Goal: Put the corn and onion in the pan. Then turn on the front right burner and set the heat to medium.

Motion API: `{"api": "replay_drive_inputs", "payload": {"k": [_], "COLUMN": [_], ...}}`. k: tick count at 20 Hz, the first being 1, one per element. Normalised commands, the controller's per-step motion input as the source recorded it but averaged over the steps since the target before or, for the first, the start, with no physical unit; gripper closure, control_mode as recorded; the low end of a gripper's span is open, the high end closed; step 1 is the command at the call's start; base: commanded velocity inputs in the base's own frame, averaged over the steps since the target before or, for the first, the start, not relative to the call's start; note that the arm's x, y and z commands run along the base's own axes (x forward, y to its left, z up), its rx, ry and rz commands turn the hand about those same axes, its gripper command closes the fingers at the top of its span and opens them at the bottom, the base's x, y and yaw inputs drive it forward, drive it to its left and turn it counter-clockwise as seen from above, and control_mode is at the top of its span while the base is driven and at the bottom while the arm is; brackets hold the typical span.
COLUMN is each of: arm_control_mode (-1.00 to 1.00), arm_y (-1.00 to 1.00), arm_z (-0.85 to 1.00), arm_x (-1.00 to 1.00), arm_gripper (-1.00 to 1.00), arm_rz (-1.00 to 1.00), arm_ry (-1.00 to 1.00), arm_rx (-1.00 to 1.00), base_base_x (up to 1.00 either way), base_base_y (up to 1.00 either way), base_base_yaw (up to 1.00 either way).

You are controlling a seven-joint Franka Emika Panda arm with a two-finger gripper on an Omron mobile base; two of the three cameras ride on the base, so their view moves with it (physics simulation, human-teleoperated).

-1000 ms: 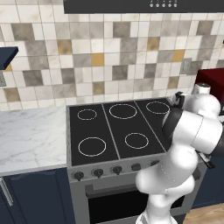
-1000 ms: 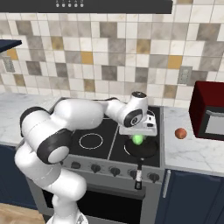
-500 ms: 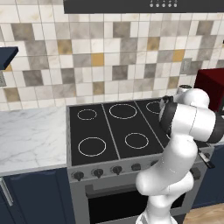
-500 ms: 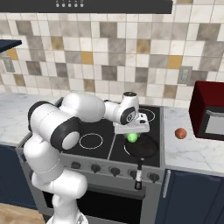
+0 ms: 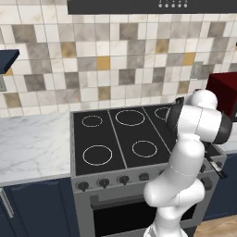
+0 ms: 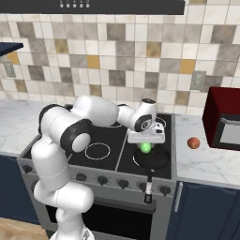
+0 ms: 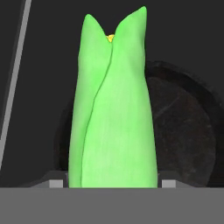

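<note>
My gripper [image 6: 146, 141] is shut on the corn [image 6: 146, 147], a bright green ear that is held level just above the pan [image 6: 154, 161]. The hand view looks down on the corn's side, with the round black pan [image 7: 186, 131] behind and below it. The pan stands on the black cooktop's front right corner and covers the front right burner, its long handle [image 6: 149, 183] pointing toward the stove's front. The onion [image 6: 193, 143], a small reddish-orange ball, lies on the marble counter right of the stove. In the left base view my own arm hides the gripper.
A row of knobs [image 6: 103, 179] runs along the stove's front panel. A red microwave [image 6: 224, 125] stands on the right counter behind the onion. White burner circles [image 5: 97, 155] mark the cooktop's left and middle. A marble counter [image 5: 32, 143] lies left of the stove.
The arm has changed posture, with the elbow swinging back. The hand has stayed over the pan with the corn held, shifting only slightly sideways.
</note>
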Motion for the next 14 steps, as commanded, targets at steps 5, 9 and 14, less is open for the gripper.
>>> {"api": "replay_drive_inputs", "payload": {"k": [5, 9, 14], "arm_control_mode": [-1.00, -1.00, -1.00], "arm_y": [0.00, 0.00, 0.00], "arm_z": [-0.22, -0.34, -0.25], "arm_x": [-0.26, -0.04, 0.00], "arm_gripper": [1.00, 1.00, 1.00], "arm_rz": [0.00, 0.00, 0.00], "arm_ry": [0.00, -0.03, -0.02], "arm_rx": [0.00, 0.00, 0.00], "base_base_x": [0.00, 0.00, 0.00], "base_base_y": [0.00, 0.00, 0.00], "base_base_yaw": [0.00, 0.00, 0.00]}}
